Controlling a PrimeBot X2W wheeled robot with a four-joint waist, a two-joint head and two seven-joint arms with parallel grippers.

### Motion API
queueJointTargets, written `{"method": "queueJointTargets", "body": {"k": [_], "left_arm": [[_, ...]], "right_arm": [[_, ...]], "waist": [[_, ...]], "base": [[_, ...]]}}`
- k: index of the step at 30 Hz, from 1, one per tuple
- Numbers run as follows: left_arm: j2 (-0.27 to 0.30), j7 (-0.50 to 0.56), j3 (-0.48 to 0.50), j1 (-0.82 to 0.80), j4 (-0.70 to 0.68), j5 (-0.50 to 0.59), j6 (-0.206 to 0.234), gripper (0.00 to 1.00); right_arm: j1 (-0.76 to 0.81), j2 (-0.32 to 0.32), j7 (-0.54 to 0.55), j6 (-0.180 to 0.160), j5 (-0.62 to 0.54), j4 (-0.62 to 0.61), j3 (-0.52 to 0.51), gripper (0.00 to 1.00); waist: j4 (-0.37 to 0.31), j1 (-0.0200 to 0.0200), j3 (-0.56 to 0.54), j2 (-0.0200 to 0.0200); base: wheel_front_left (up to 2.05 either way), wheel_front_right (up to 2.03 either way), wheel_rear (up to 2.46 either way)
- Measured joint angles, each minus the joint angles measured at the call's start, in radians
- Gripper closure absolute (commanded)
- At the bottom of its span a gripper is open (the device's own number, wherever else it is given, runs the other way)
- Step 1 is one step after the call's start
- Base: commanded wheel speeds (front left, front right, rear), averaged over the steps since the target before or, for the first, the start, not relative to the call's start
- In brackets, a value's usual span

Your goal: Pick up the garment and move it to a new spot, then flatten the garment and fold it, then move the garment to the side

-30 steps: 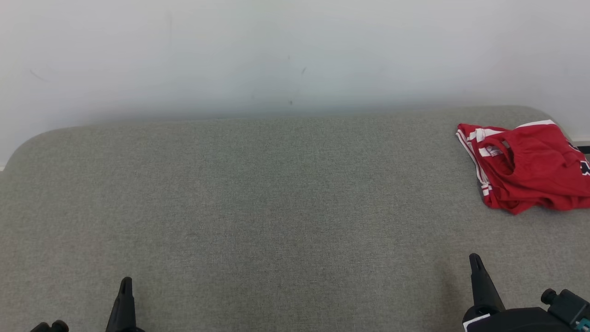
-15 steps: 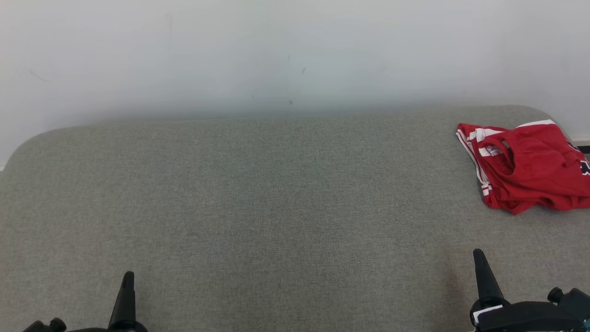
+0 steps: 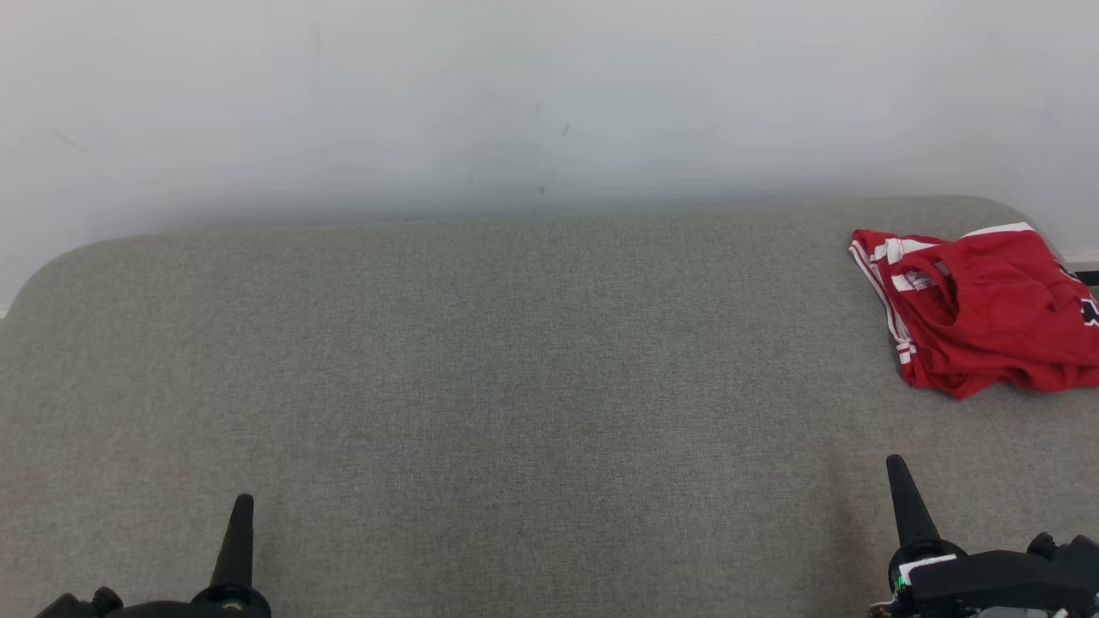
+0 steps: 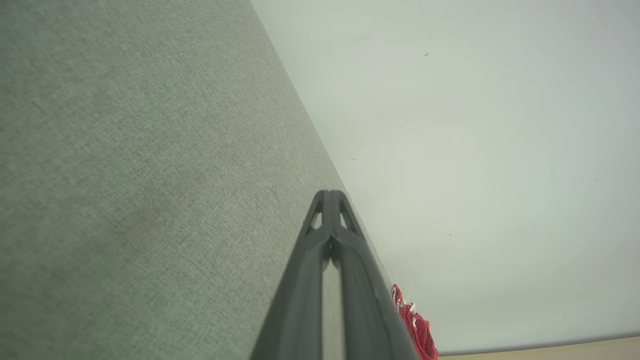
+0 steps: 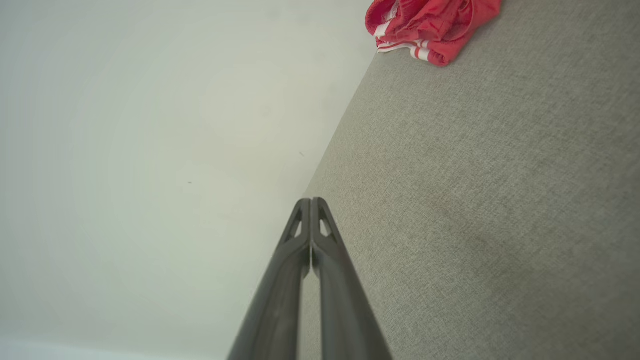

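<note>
At the far right of the grey padded surface (image 3: 515,386): the red garment (image 3: 979,309) with white trim lies in a loose, rumpled bundle. It is close to the wall (image 3: 515,103), and its right part runs past the edge of the head view.
Left claw (image 3: 242,506): near left, low over bare padding, fingers pressed together, holding nothing.
Right claw (image 3: 895,468): near right, fingers also pressed together and empty. It is the nearer of the two to the garment but well apart from it.
Task standing: judged open, since the bundle is neither flat nor squarely folded, and nothing grips it.
Risk 1: a reach made with the fingers closed would shove the bundle instead of taking it. So close to the right edge, a shove could push it off the padding.
Risk 2: a pinch on the top layer alone would lift one fold and drag the rest, and the bundle would come undone unevenly.
Risk 3: the part outside the head view cannot be checked. A hidden strap or hem could catch a finger.
Risk 4: the left claw has the whole width to cross, so a two-handed lift may start lopsided.
Change from the earlier frame: both claws' tips stand slightly farther from the near edge than a second ago, the right one also a touch further right. The garment and the camera are unmoved.
</note>
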Motion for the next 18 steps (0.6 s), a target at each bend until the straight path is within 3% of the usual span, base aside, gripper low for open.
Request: {"method": "queueJointTargets", "body": {"k": [18], "left_arm": [[0.001,0.042,0.0,-0.02,0.0,-0.165,-0.007,1.0]], "right_arm": [[-0.019,0.006,0.043,0.0,0.161,0.001,-0.025,1.0]], "waist": [[0.0,0.0,0.0,0.0]], "base": [[0.0,0.0,0.0]]}}
